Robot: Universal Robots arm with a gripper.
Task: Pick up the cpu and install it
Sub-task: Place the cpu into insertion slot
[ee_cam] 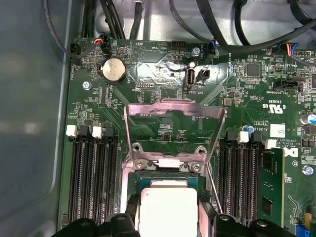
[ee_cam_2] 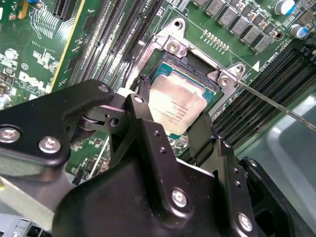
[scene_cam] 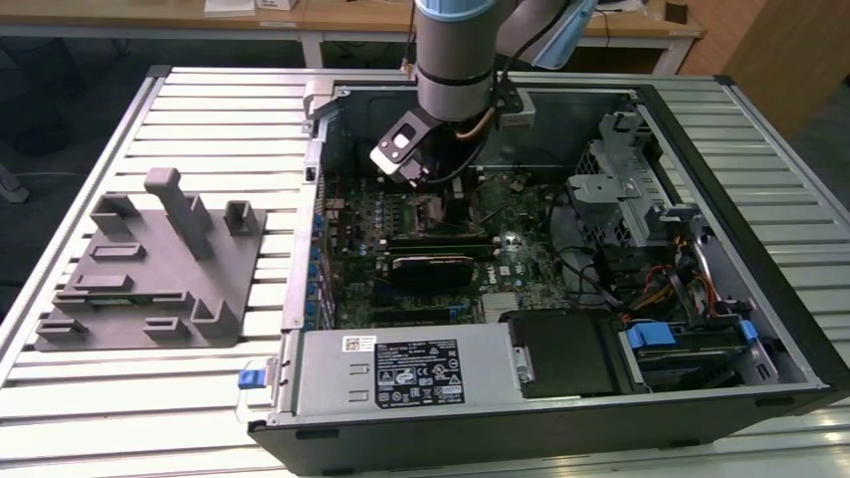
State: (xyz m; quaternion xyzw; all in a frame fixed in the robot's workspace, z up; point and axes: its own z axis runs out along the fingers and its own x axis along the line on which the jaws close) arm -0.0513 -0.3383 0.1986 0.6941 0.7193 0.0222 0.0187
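Observation:
The cpu (ee_cam_2: 180,101), a thin square chip with a silvery top, sits between my two black fingers (ee_cam_2: 198,132), which press on its opposite edges. My gripper (ee_cam_2: 173,112) is shut on it. The chip is right at the open socket (ee_cam_2: 193,63) on the green motherboard, slightly offset from the frame; I cannot tell whether it touches. In the first wrist view the cpu (ee_cam: 168,202) lies just below the socket's hinge, with the gripper (ee_cam: 168,216) around it and the metal load plate (ee_cam: 175,116) raised. In the exterior view my gripper (scene_cam: 432,191) reaches down into the open computer case (scene_cam: 691,129).
Memory slots (ee_cam: 94,177) flank the socket on both sides. The thin socket lever (ee_cam_2: 269,101) sticks out beside it. A grey plastic tray with upright posts (scene_cam: 146,269) rests on the slatted table at the exterior view's left. Power supply (scene_cam: 398,373), drive cage (scene_cam: 624,194) and cables crowd the case.

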